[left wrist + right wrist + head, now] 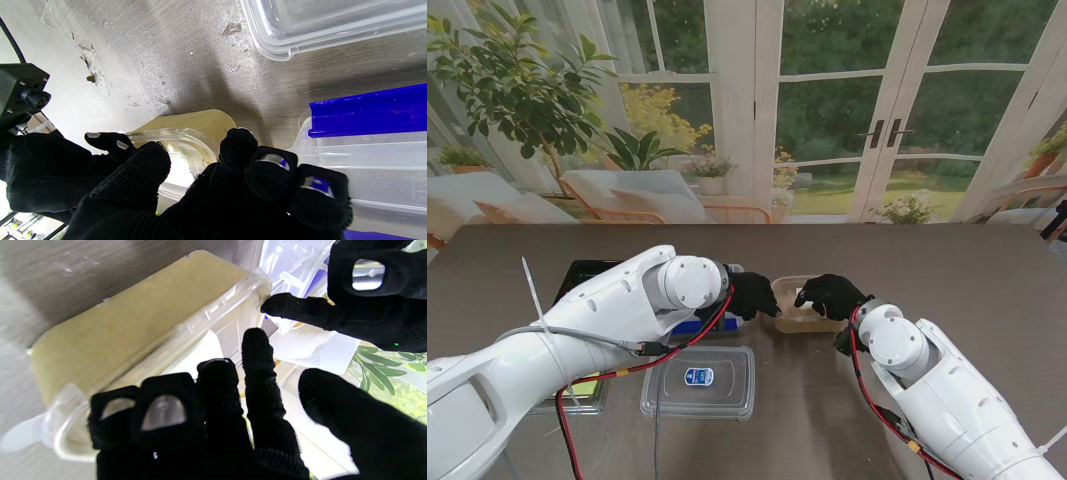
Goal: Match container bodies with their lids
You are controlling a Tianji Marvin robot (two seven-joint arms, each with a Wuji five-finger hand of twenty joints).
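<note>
Stand view, both hands at clear tub (pixel 802 312) rim

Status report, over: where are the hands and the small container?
Both hands, left hand and right hand, on the small clear container, one each side. Flat clear lid lies nearer me. Blue-edged container beside left fingers.

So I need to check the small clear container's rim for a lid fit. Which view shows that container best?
The right wrist view: the small clear container fills the frame, its rim and yellowish base plain. The left wrist view shows only one rounded corner past the left hand's fingers. The stand view shows it small, both hands partly covering it.
</note>
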